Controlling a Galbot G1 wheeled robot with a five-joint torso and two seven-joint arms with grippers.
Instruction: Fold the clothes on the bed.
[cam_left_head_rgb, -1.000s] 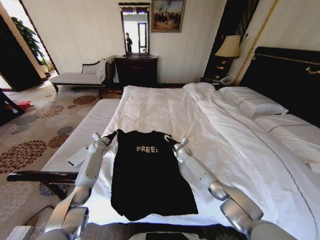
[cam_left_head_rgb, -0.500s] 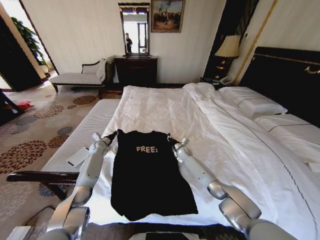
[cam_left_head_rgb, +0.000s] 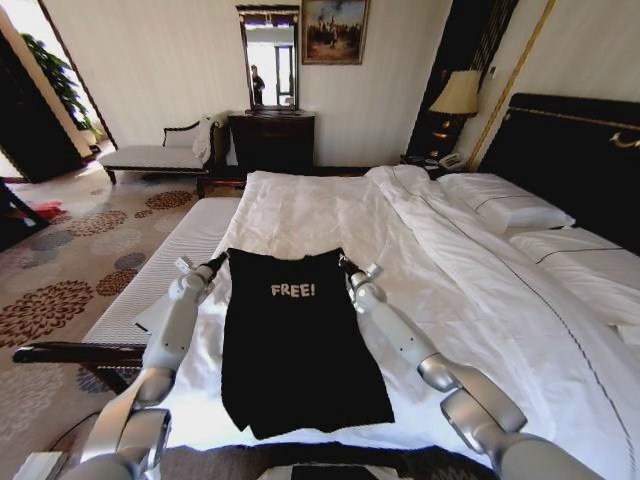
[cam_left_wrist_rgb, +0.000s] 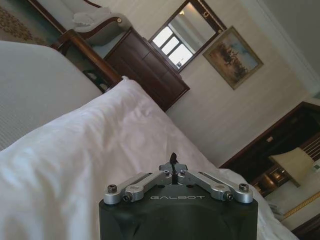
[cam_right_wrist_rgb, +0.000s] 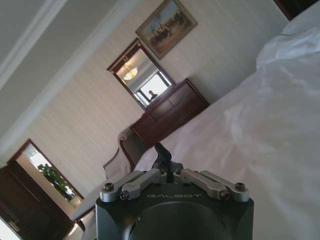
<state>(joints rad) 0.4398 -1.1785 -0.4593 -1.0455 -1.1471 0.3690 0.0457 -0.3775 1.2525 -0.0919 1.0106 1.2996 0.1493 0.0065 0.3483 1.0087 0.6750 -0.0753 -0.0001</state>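
Fingers of both grippers are pinched together on black cloth. In the head view, the left gripper (cam_left_head_rgb: 216, 263) holds one top corner of the black T-shirt (cam_left_head_rgb: 300, 345) and the right gripper (cam_left_head_rgb: 348, 268) holds the other, so the shirt's top edge is stretched between them. Its long axis runs from that edge back toward the robot, the hem lying just short of the near edge of the bed (cam_left_head_rgb: 330, 210). Neither arm is nearer; the shirt lies square between them.

In the left wrist view, the left gripper (cam_left_wrist_rgb: 173, 169) is closed on a sliver of dark fabric above the white bedding.

In the right wrist view, the right gripper (cam_right_wrist_rgb: 164, 159) likewise clamps a black fold.
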